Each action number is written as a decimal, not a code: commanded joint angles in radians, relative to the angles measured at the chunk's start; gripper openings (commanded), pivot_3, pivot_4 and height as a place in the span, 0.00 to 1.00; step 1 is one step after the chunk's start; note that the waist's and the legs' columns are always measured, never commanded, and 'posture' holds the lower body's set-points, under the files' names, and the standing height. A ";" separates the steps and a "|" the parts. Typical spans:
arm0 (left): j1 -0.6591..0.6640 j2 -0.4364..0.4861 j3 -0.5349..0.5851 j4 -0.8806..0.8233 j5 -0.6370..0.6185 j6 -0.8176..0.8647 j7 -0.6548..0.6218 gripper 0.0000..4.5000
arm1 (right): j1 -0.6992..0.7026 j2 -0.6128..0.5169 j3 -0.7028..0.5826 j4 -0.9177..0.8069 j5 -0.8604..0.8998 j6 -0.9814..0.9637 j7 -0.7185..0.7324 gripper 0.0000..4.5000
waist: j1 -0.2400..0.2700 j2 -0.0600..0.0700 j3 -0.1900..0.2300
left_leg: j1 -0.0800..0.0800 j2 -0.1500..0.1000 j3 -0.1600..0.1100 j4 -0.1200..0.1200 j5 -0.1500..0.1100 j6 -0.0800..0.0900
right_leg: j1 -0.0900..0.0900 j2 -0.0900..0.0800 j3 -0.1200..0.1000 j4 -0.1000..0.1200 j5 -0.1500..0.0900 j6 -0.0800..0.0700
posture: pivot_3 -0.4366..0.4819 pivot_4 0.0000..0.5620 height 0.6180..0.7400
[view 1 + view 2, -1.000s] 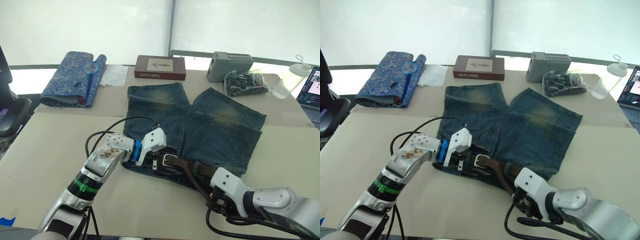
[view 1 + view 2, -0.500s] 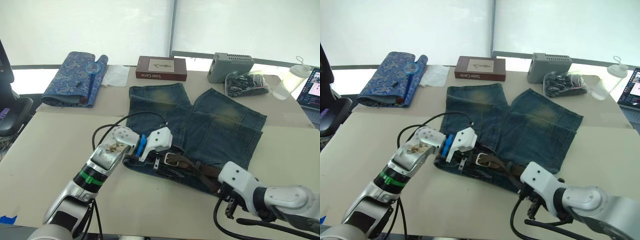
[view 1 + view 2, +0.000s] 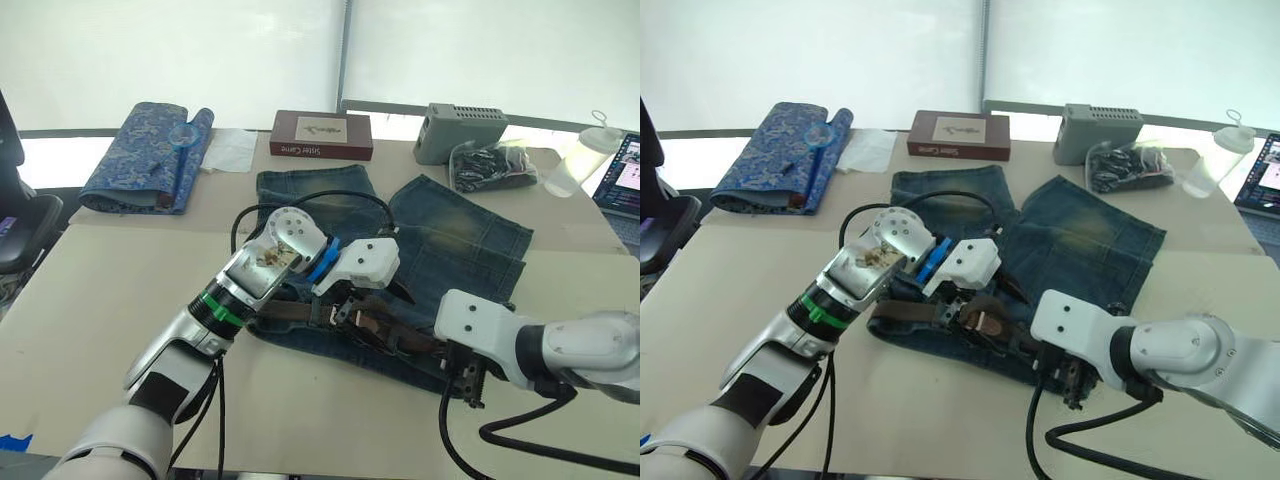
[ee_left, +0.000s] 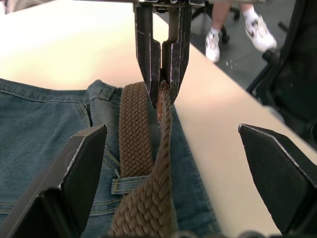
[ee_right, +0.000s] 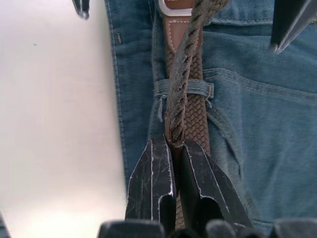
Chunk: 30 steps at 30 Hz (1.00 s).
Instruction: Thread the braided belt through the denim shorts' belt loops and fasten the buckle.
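Note:
The denim shorts [image 3: 440,250] lie flat on the table, waistband toward me. The braided belt [image 3: 290,311] runs along the waistband and passes under a belt loop [image 5: 185,88]; another belt loop [image 4: 130,183] shows in the left wrist view. The silver buckle [image 5: 173,5] sits near the middle of the waistband. My right gripper [image 5: 174,144] is shut on the belt's free end, which rises off the waistband at the shorts' right side [image 3: 468,385]. My left gripper [image 3: 372,303] hovers open just over the buckle, its fingers [image 4: 79,183] spread wide on either side of the belt.
Along the table's far side stand a blue patterned fabric roll [image 3: 150,150], a dark red box [image 3: 320,135], a grey box [image 3: 460,130], a bag of black parts [image 3: 490,165], a plastic cup [image 3: 570,170] and a laptop [image 3: 622,175]. A person's feet [image 4: 237,29] show beyond the table edge.
My left gripper has swung right from the waistband's left end to above the buckle. My right gripper, still holding the belt end, has shifted right and closer to the shorts.

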 commanded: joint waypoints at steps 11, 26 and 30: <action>-0.067 -0.052 -0.025 0.041 0.111 -0.092 0.015 0.01 | -0.136 0.099 0.091 0.030 -0.137 0.034 0.077 0.00 | 0.000 0.000 0.000 | -0.002 0.000 0.000 0.005 -0.001 0.001 | 0.000 0.000 0.000 0.002 0.001 0.001 | 0.48 0.27 1.00; -0.068 -0.061 -0.009 0.062 0.157 -0.095 0.042 0.33 | -0.182 0.152 0.096 0.023 -0.166 0.100 0.112 0.00 | -0.001 0.000 0.000 | -0.002 0.000 0.000 0.013 -0.001 0.002 | -0.001 -0.001 0.001 0.011 0.002 0.002 | 0.48 0.27 1.00; -0.065 -0.058 -0.015 0.057 0.160 -0.097 0.034 0.33 | -0.175 0.154 0.096 0.021 -0.178 0.100 0.121 0.00 | -0.001 0.000 0.000 | -0.002 0.000 0.000 0.015 -0.001 0.002 | -0.002 -0.001 0.003 0.014 0.001 0.003 | 0.48 0.27 1.00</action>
